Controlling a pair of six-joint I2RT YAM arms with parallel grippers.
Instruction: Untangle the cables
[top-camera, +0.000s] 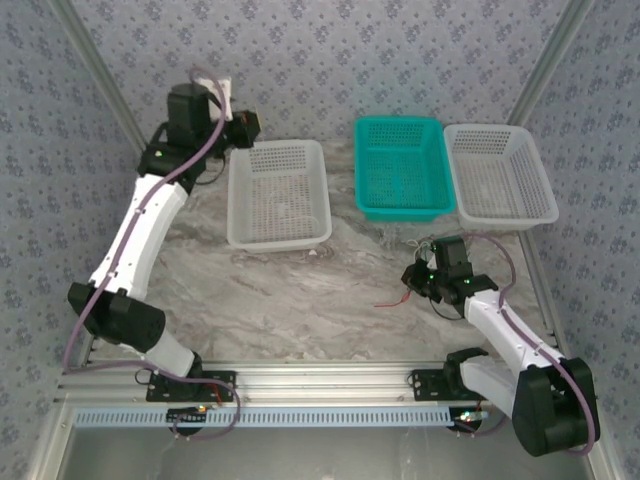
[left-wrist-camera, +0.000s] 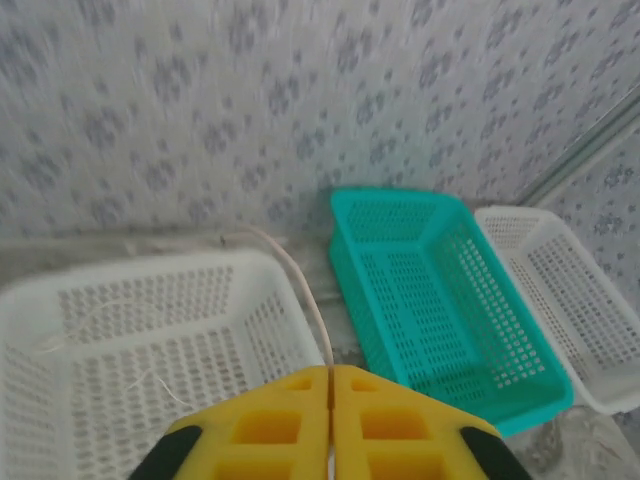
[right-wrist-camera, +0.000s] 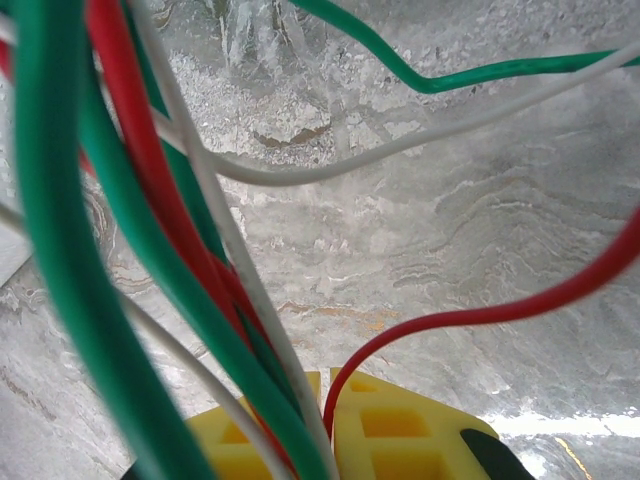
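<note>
My left gripper (left-wrist-camera: 329, 385) is raised over the back-left corner of the left white basket (left-wrist-camera: 130, 330) and is shut on a single pale cable (left-wrist-camera: 304, 291), which arcs up and away from its yellow fingers (left-wrist-camera: 260, 425). In the top view this gripper (top-camera: 248, 128) sits at the basket's back-left corner. My right gripper (right-wrist-camera: 326, 420) hangs low over the marble table and is shut on a tangled bunch of cables: thick-looking green (right-wrist-camera: 60, 250), red (right-wrist-camera: 150, 170) and white (right-wrist-camera: 400, 140) strands fan out from its jaws. A red end (top-camera: 392, 299) trails left of it on the table.
Three baskets line the back of the table: a white one (top-camera: 278, 195) on the left, a teal one (top-camera: 402, 168) in the middle and a white one (top-camera: 498, 172) on the right. Patterned walls enclose the table. An aluminium rail (top-camera: 320, 378) runs along the near edge.
</note>
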